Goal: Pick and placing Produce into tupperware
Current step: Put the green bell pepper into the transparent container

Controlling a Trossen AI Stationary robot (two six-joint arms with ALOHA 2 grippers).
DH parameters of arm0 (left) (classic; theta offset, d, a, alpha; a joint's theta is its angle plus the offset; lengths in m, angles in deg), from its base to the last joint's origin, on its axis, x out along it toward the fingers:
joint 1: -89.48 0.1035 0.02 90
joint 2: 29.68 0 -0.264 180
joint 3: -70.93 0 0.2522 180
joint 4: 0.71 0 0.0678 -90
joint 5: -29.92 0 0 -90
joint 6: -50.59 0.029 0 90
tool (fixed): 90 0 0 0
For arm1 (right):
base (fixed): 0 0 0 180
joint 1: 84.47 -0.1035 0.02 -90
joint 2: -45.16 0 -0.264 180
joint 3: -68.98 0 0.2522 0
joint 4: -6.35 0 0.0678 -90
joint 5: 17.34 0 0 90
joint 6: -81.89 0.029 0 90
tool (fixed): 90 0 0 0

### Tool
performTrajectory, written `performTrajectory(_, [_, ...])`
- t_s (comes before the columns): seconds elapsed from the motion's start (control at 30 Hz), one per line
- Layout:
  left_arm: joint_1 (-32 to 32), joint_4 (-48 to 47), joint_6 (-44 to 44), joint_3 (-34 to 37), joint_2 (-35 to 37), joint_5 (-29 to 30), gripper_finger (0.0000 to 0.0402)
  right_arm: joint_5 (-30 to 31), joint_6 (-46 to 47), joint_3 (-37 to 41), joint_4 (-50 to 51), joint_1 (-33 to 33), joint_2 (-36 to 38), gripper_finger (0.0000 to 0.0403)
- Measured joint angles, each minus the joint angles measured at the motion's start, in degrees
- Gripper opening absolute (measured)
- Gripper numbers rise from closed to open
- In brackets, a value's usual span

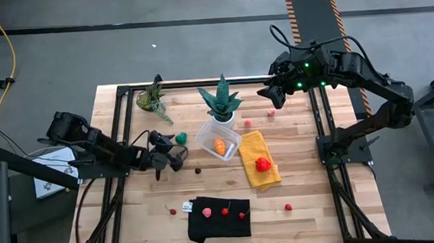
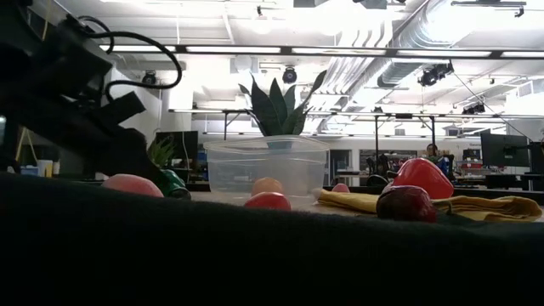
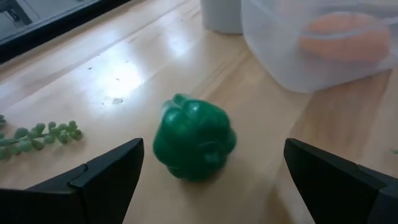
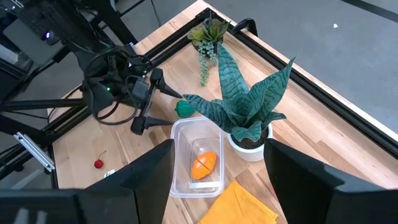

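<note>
A green toy pepper [image 3: 194,140] rests on its underside on the wooden table [image 1: 131,212], just left of the clear tupperware [image 1: 218,140]. The tupperware holds an orange piece of produce [image 1: 219,146]. My left gripper [image 3: 214,180] is low over the table and open, with one finger on each side of the pepper and clear of it; the same gripper [image 4: 163,112] shows in the right wrist view. My right gripper [image 4: 219,149] hangs open and empty, high over the table's far right part. A red piece [image 1: 263,164] lies on a yellow cloth [image 1: 261,176].
A snake plant in a white pot [image 1: 222,102] stands just behind the tupperware, and a trailing plant [image 1: 152,98] stands at the far left. A black cloth [image 1: 220,221] near the front edge carries several small pieces. Loose pieces [image 1: 288,207] [image 1: 248,121] dot the table.
</note>
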Motion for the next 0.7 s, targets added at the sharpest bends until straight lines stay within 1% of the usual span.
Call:
performTrajectory(0.17, [3.9,1.7,3.9,0.0,0.0,-2.3,0.0376,0.0,0.3,0.0,0.0,0.0,0.0,0.0238])
performTrajectory(0.33, [6.9,3.4,7.1,0.0,0.0,-6.9,0.0376,0.0,0.5,0.0,0.7,0.0,0.0,0.0238])
performTrajectory(0.5, [8.6,3.4,7.5,0.0,0.0,-9.7,0.0376,0.0,0.5,0.0,0.9,0.0,0.0,0.0238])
performTrajectory(0.7, [9.7,4.4,9.9,0.0,0.0,-12.0,0.0376,0.0,0.5,0.0,0.9,0.0,0.0,0.0238])
